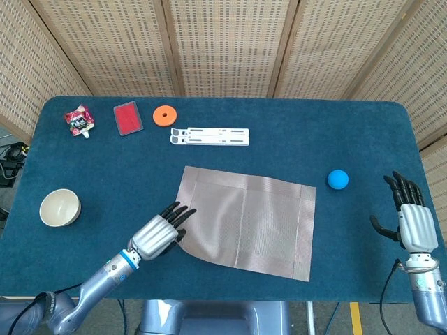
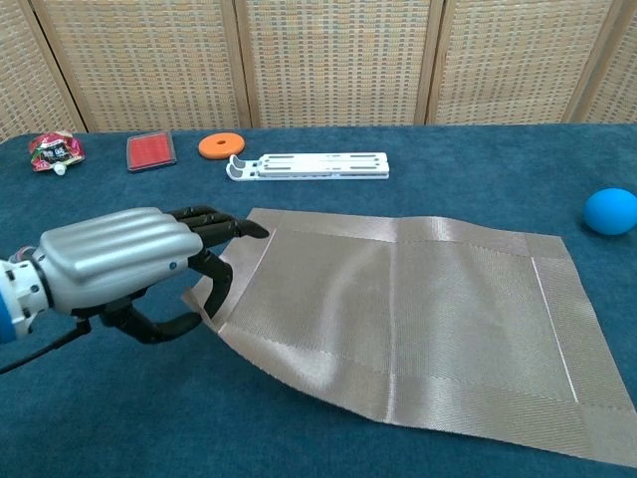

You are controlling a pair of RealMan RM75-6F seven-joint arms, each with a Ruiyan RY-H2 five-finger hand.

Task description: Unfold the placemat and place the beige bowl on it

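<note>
One placemat (image 1: 248, 223), one beige bowl (image 1: 60, 207), apart.

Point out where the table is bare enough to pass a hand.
Bare cloth lies between the bowl and left hand, and between the ball and right hand. The back-left strip with pouch, red case, orange ring is crowded.

Placemat (image 1: 246, 222): grey-beige woven rectangle with a stitched border, opened out mid-table, its left edge lifted and rippled. Beige bowl (image 1: 60, 207): round, upright, pale inside, well left of the placemat, apart from it, on the blue cloth.
</note>
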